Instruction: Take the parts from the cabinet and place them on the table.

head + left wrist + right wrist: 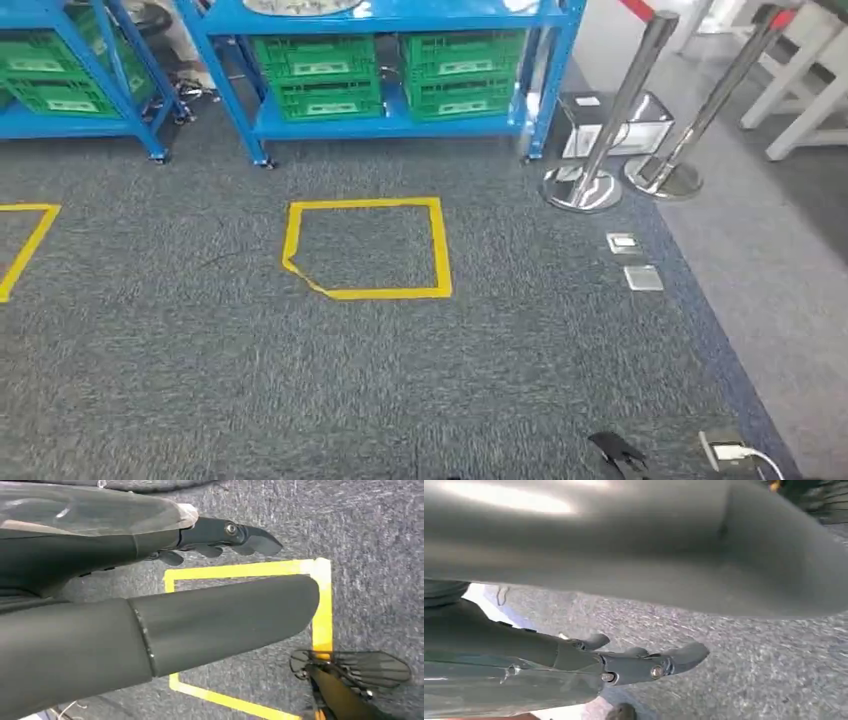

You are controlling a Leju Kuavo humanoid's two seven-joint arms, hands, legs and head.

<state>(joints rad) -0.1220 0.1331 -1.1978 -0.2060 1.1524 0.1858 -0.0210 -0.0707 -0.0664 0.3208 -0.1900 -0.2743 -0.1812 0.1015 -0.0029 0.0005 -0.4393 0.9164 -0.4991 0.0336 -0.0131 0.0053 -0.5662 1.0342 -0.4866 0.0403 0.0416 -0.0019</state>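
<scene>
A blue cabinet rack (390,125) stands at the far end of the grey carpet, with two stacks of green crates (320,75) on its lower shelf. What lies in them is hidden. A pale flat object (300,5) sits on the shelf above, cut off by the frame edge. My left hand (210,620) hangs over the carpet with its fingers (235,532) stretched out and apart, holding nothing. My right hand (549,655) also hangs low with its fingers (659,667) extended and nothing in it.
A yellow tape square (440,245) marks the carpet in front of the rack. A second blue rack (60,120) with green crates stands at the left. Two chrome stanchions (590,180) and floor sockets (643,278) are at the right, with white table legs (800,100) beyond.
</scene>
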